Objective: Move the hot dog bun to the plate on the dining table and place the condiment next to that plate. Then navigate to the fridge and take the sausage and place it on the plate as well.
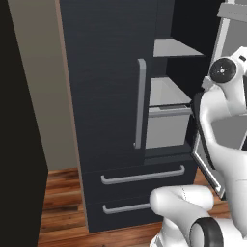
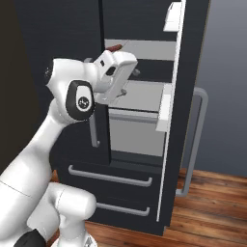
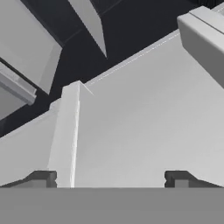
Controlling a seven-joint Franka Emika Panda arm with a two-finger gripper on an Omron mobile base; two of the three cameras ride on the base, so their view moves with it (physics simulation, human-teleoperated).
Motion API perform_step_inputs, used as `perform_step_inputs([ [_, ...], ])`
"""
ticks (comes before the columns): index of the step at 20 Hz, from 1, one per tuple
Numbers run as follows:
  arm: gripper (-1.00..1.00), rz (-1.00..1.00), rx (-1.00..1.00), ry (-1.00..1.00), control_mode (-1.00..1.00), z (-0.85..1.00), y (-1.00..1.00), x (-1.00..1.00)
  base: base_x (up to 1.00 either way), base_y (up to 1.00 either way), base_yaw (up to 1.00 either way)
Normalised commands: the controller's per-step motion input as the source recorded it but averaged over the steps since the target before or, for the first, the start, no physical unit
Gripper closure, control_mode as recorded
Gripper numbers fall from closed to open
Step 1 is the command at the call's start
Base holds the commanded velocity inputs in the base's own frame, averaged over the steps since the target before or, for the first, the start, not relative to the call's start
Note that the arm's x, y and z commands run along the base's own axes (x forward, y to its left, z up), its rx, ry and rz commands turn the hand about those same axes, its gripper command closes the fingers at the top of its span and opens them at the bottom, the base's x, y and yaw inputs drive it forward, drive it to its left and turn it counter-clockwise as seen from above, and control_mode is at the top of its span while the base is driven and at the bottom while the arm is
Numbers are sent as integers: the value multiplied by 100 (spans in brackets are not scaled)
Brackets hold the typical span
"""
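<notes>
Two dark fingertips (image 3: 43, 178) rise at the bottom of the hand view, set well apart with nothing between them, so the jaws stand open. Beyond them lies the pale inner face of the open fridge door (image 3: 144, 131) and the edge of a light bin, seen at a steep tilt.

From the right base view, the gripper (image 2: 124, 91) is in front of the open fridge (image 2: 144, 120), whose right door (image 2: 185, 96) is swung wide. Just above and behind the hand, a small reddish-brown end of the sausage (image 2: 114, 48) shows on the upper shelf; most of it is hidden by the hand. From the left base view the closed left door (image 1: 106, 82) with its long handle (image 1: 140, 103) fills the middle, with two drawers (image 1: 140, 176) below.

Judging by this, the fetch from the fridge is underway and the hand is not yet on the sausage. It should be light, somewhat soft and smooth-skinned, so it could roll or slip. A hold across its middle, with moderate squeeze, seems safest.
</notes>
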Motion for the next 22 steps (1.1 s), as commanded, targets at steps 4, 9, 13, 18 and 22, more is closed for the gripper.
perform_step_inputs([
  [4, -100, 6, 33, 0, -100, -13, 90, -21, 0, 0, 0],
  [9, -100, 10, 60, 0, -100, -11, 70, -22, 0, 0, 0],
  [13, -100, 14, 61, 0, -100, -13, 62, -26, 0, 0, 0],
  [18, -100, 5, 23, -16, -100, -10, 63, -14, 0, 0, 0],
  [22, -100, -5, 4, -4, -100, -2, 56, 0, 0, 0, 0],
])
